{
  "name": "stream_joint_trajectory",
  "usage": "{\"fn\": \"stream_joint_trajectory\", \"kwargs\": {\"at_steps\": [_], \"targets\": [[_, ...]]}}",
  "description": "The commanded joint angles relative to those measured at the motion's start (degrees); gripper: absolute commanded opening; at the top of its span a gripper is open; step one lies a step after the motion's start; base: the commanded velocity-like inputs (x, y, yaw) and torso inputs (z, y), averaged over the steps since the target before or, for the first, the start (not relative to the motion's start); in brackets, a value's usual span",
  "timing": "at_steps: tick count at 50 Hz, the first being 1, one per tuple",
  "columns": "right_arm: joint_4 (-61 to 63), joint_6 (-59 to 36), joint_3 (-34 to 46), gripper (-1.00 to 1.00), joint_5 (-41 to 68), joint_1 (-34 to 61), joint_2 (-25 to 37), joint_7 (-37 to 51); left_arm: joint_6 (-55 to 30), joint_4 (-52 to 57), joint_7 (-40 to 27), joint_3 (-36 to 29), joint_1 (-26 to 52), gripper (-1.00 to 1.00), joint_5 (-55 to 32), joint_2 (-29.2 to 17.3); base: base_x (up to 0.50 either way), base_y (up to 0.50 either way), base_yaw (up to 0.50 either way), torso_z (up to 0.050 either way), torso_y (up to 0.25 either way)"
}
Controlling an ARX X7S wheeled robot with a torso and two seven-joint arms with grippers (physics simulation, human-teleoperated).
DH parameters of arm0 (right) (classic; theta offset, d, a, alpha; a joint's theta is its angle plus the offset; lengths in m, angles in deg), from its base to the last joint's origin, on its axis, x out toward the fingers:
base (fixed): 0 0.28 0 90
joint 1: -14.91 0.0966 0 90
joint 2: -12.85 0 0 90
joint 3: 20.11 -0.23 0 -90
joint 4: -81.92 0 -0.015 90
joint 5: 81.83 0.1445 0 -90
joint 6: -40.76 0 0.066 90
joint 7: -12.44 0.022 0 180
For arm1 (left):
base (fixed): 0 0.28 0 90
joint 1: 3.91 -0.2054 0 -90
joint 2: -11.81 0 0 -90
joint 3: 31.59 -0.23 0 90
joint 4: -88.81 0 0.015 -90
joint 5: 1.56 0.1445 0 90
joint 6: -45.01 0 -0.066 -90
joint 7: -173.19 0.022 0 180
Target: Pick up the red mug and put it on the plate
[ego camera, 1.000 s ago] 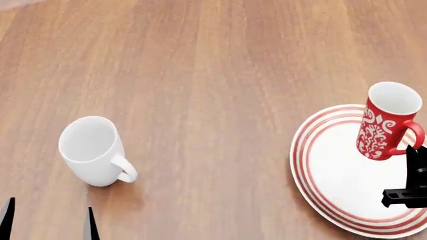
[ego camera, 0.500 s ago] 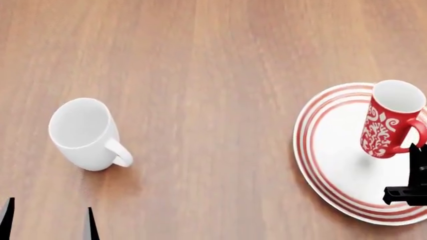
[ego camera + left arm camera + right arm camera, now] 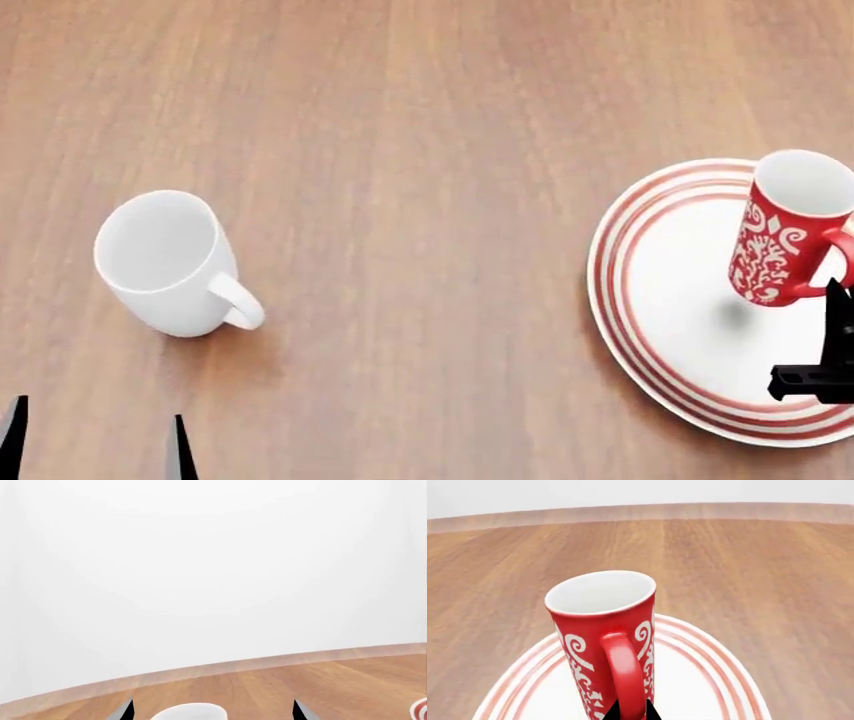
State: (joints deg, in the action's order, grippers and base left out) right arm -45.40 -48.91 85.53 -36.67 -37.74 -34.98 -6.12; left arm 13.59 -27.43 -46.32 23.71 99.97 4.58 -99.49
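The red mug [image 3: 790,228], with white swirls, hangs upright a little above the plate [image 3: 617,245], over its right part, and its shadow falls on the plate's white middle. My right gripper [image 3: 837,295] is shut on the mug's loop handle. In the right wrist view the two black fingertips [image 3: 610,713] pinch the handle of the mug [image 3: 602,625] over the ringed plate [image 3: 720,660]. My left gripper [image 3: 96,450] is open and empty at the near left edge.
A plain white mug [image 3: 163,262] stands on the wooden table [image 3: 400,150] at the left, handle toward the near right. Its rim shows between my open left gripper [image 3: 212,711] fingers in the left wrist view [image 3: 190,713].
The head view has shifted, so the plate and the white mug sit higher in it. The red mug, still held, now hangs further in over the plate. The left gripper has not moved.
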Motion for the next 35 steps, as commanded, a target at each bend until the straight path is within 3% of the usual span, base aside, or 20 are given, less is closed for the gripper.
{"fn": "stream_joint_trajectory", "kwargs": {"at_steps": [1, 35], "targets": [[-0.9, 1.3, 0.0, -1.00, -1.3, 0.2, -0.7, -0.1, 0.0, 0.0, -0.6, -0.7, 0.3, 1.00, 0.1, -0.3, 0.00, 0.00, 0.00, 0.000, 0.000], [-4.5, 2.9, 0.9, -1.00, -2.7, 0.8, -2.5, -1.9, 0.1, -0.1, -3.1, -2.8, 1.1, 1.00, 0.4, -1.3, 0.00, 0.00, 0.00, 0.000, 0.000]]}}
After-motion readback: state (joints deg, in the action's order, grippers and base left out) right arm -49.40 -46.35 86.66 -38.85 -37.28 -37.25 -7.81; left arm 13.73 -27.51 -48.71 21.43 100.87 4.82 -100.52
